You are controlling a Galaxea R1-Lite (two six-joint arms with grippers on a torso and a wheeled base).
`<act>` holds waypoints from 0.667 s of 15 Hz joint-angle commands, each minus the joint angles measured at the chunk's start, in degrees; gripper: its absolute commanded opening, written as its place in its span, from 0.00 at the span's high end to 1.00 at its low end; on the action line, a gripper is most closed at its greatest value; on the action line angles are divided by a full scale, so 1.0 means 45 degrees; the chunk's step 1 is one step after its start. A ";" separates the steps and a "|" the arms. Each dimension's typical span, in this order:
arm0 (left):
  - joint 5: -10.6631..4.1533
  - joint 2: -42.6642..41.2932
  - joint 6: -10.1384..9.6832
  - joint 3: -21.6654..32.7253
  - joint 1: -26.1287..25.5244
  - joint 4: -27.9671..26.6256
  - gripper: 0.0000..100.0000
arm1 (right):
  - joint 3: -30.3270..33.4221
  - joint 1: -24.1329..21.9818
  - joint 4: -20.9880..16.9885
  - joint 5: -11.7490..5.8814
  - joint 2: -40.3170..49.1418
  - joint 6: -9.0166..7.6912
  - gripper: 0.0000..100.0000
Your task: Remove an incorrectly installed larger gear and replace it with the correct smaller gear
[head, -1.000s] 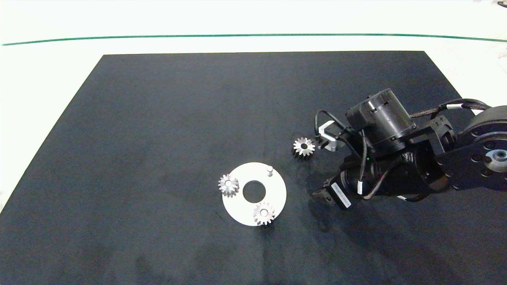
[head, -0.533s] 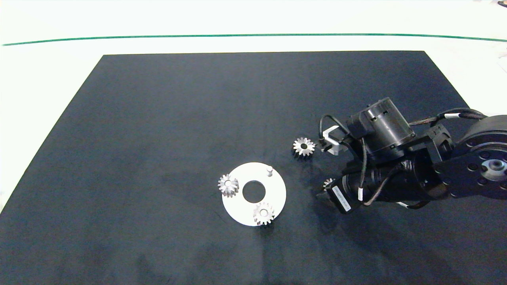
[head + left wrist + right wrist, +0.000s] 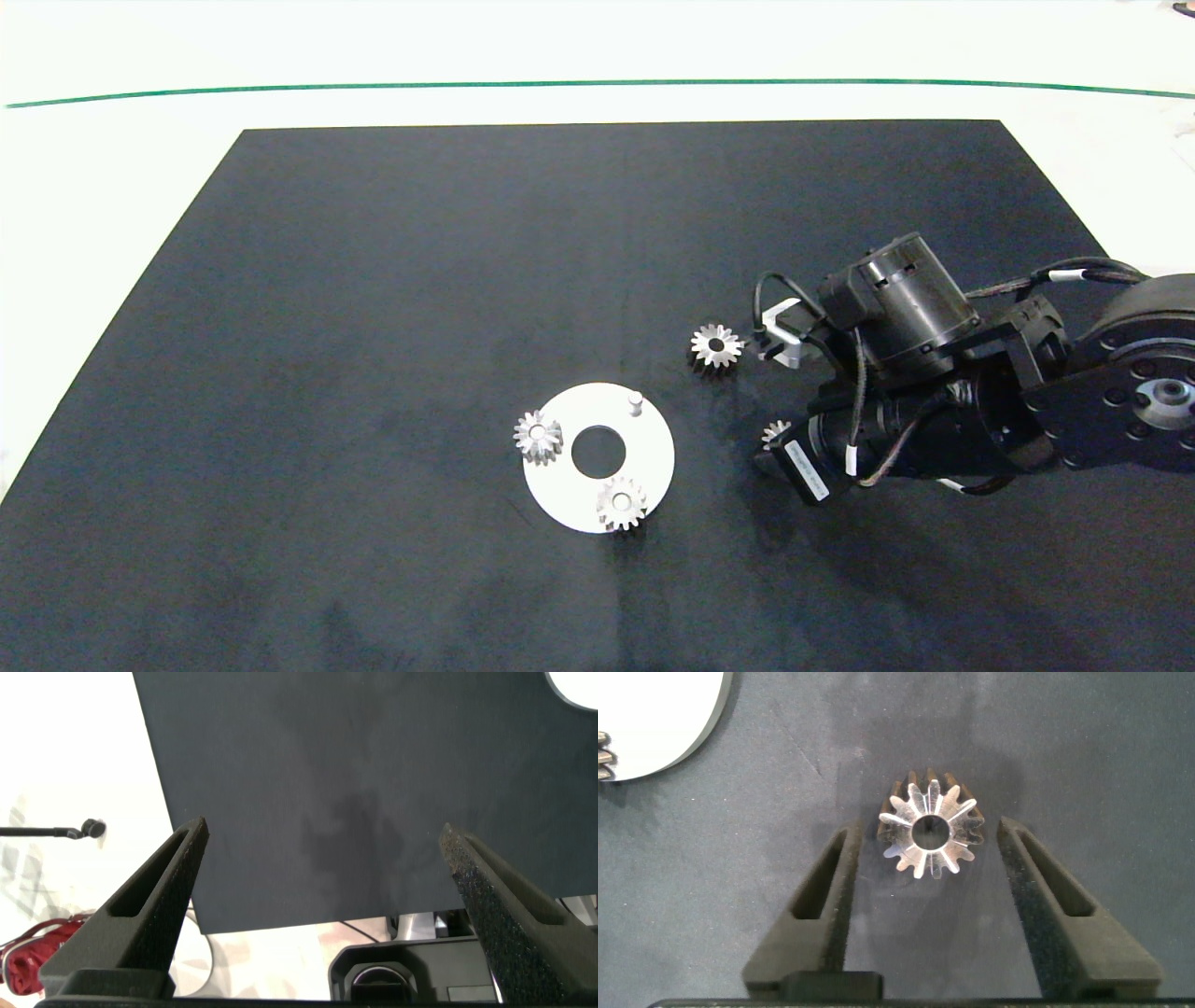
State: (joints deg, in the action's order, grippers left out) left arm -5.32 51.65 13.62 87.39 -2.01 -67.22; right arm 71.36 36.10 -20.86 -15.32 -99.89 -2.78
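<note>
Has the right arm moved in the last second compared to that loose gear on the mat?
Yes. In the head view the right gripper has slid toward the picture's right and slightly down, away from the white disc, uncovering the smaller gear; the larger gear has stayed put.

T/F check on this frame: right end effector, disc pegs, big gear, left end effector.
1. The right end effector is open, with the smaller gear between its fingers but not gripped. True.
2. Every peg on the white disc carries a gear. False: two small gears sit on it, and one peg is bare.
3. The larger gear lies on the black mat, off the disc. True.
4. The left end effector holds a gear. False: it is open and empty, near the mat's edge.
</note>
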 commanded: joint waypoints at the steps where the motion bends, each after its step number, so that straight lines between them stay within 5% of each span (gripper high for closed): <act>1: -0.0010 -0.0150 0.0021 0.0013 -0.0002 -0.0082 0.00 | 0.0001 0.0006 0.0084 -0.0032 -0.0127 -0.0007 0.50; 10: -0.0010 -0.0209 0.0040 0.0013 -0.0002 -0.0082 0.00 | -0.0195 -0.0072 0.0084 -0.0032 -0.0478 -0.0007 0.68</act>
State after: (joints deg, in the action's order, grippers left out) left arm -5.29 50.69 13.71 87.43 -2.01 -67.22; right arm 70.58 35.77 -20.11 -15.41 -101.29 -2.76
